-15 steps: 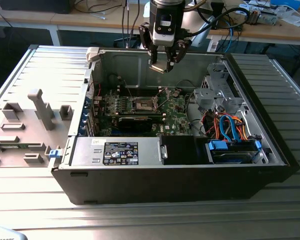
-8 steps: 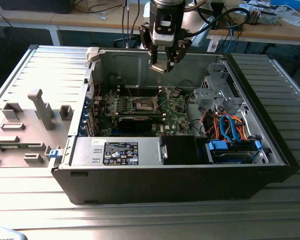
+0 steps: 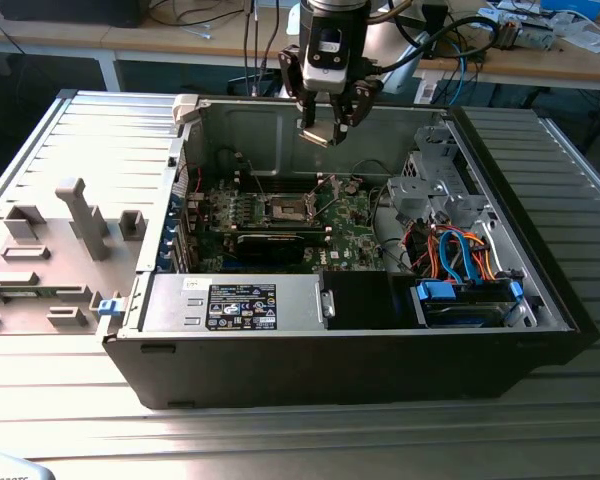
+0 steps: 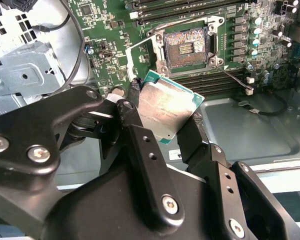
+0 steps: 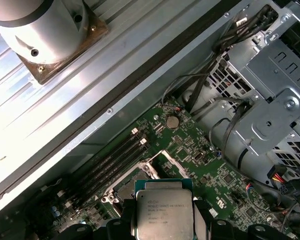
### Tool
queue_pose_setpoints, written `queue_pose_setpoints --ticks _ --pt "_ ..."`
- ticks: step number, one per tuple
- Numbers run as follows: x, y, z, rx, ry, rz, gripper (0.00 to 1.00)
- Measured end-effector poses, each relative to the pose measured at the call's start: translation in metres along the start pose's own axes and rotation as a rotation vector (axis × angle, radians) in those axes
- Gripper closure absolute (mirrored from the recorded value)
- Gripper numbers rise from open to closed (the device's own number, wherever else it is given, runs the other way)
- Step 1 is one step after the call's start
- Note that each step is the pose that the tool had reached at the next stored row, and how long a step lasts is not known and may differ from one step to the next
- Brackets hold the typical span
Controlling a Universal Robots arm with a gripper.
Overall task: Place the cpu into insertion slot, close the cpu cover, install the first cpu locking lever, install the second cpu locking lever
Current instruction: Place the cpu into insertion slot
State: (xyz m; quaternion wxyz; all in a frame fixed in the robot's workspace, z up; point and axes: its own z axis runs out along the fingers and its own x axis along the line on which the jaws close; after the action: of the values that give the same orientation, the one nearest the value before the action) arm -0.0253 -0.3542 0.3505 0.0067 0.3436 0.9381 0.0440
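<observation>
- Silvery-grey cpu (image 4: 167, 115) is pinched by its edges in the gripper (image 4: 166, 105), tilted in the air above the green motherboard (image 4: 115, 30).
- We see the insertion slot (image 4: 185, 47) lying bare, its dark centre uncovered and well apart from the cpu.
- We judge that placing is the step in hand. It calls for levelling the cpu and squaring it over the slot.

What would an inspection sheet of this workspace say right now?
surface: ribbed metal table, carrying an open PC case.
job's things: cpu held above the motherboard; slot uncovered and empty.
clutter: grey blocks on the table, exterior view's left.
gripper: shut on the cpu, over the case.
cables: blue and orange, inside the case, exterior view's right.
surroundings: wooden benches behind.
</observation>
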Motion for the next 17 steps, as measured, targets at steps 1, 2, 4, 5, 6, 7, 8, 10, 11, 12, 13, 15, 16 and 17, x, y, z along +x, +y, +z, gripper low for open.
queue_pose_setpoints --ticks 1,2,4,5,6,7,8,10,11,12,13,15,16,17 --pt "0.0 -0.0001 -0.0001 0.0018 -0.0019 0.005 0.45" --pt "0.0 -0.0001 0.0 0.0026 -0.0029 0.008 0.45" --pt "0.0 -0.0001 0.0001 0.0031 -0.0037 0.012 0.45" --pt "0.0 -0.0001 0.0 0.0034 -0.0042 0.014 0.45" --pt "0.0 -0.0001 0.0001 0.0035 -0.0045 0.016 0.45" --pt "0.0 -0.0001 0.0001 0.0035 -0.0048 0.019 0.45" --pt "0.0 -0.0001 0.0002 0.0035 -0.0049 0.02 0.45" --pt "0.0 -0.0001 0.0002 0.0035 -0.0051 0.022 0.45" --pt "0.0 -0.0001 0.0002 0.0035 -0.0052 0.023 0.45" --pt "0.0 -0.0001 0.0002 0.0035 -0.0053 0.024 0.45" --pt "0.0 -0.0001 0.0002 0.0035 -0.0053 0.024 0.45" --pt "0.0 -0.0001 0.0003 0.0035 -0.0055 0.026 0.45" --pt "0.0 -0.0001 0.0003 0.0035 -0.0056 0.027 0.45" --pt "0.0 -0.0001 0.0003 0.0035 -0.0057 0.028 0.45"
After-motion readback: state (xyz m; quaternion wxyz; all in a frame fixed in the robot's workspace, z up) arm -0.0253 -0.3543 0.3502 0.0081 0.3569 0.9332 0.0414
